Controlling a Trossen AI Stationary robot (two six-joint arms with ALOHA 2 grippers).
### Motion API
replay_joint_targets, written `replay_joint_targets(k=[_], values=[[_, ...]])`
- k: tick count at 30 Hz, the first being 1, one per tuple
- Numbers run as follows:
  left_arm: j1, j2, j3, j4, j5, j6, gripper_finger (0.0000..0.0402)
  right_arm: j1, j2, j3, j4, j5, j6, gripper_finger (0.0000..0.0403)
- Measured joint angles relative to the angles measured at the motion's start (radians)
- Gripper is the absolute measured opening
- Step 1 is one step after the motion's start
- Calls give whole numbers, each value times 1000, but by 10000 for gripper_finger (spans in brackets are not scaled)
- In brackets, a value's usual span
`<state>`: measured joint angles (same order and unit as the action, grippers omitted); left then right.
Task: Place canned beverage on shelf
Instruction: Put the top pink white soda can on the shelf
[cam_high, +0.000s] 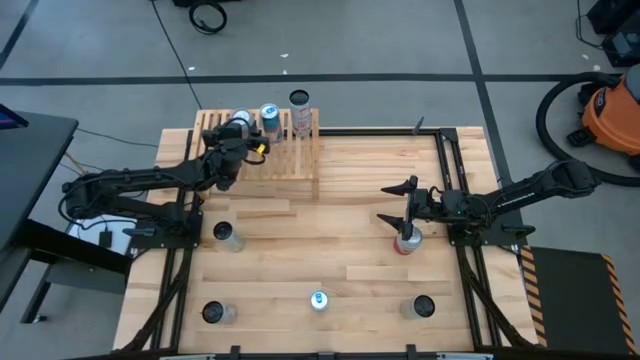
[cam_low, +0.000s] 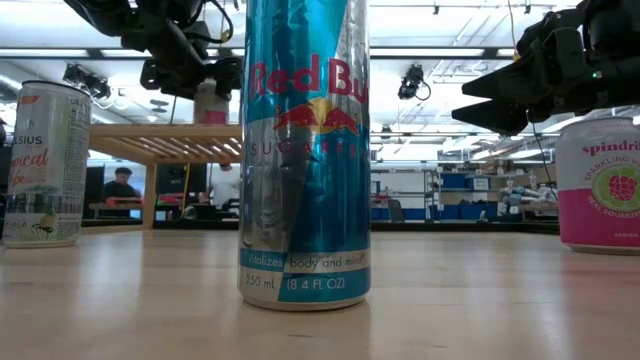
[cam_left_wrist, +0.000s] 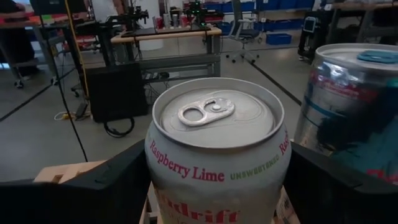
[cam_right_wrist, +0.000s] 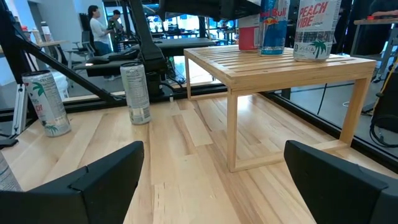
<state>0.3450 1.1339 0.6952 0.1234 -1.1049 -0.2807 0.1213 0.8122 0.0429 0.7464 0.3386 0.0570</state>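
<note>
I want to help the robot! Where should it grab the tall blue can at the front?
Hold the blue can around the middle of its straight side, coming level from where the right gripper hangs open. It stands upright, slim, apart from others.

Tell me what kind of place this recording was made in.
Probably a robotics lab or workshop. Beyond the plank table there are more workbenches with arm rigs, a shop vacuum on the taped concrete floor, and people at stations under strip lights.

Two dark jointed arms, black wedge-shaped pincer fingers (cam_right_wrist: 93, 180), yellow wrist marking
</note>
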Motion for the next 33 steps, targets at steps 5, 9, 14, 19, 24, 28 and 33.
replay_joint_targets(k=[5,9,14,19,24,28,33], values=[[0,-4,-1,-2,7,23,316,0,0,0,0,0,0,399],[1,-5,-1,0,17,21,316,0,0,0,0,0,0,399],[1,-5,-1,-1,26,11,316,0,0,0,0,0,0,399],[1,-5,-1,0,22,12,316,0,0,0,0,0,0,399],[1,-4,-2,11,22,30,316,0,0,0,0,0,0,399],[1,-4,-2,13,26,61,316,0,0,0,0,0,0,399],[19,-4,-2,32,56,91,321,0,0,0,0,0,0,399]])
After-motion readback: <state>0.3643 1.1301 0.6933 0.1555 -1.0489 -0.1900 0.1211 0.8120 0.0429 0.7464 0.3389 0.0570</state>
